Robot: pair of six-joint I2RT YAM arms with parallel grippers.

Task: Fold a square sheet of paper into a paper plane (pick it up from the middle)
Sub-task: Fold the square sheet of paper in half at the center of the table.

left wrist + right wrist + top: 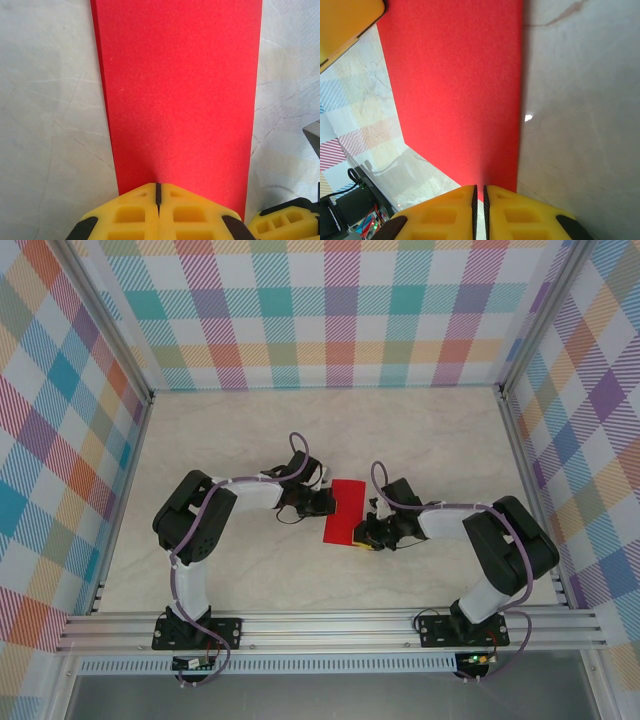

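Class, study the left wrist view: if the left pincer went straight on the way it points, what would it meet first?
The square sheet of paper: the left pincer is shut with its tips on the sheet's near edge, so it would probably push it.

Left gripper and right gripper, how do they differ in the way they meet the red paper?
The left gripper has its jaws pressed fully together, showing just a dark seam; the right gripper leaves a thin slit with red in it. From above, the left gripper meets the square sheet of paper midway along its left edge, the right gripper at its near right corner. Both are yellow-tipped and reach the sheet.
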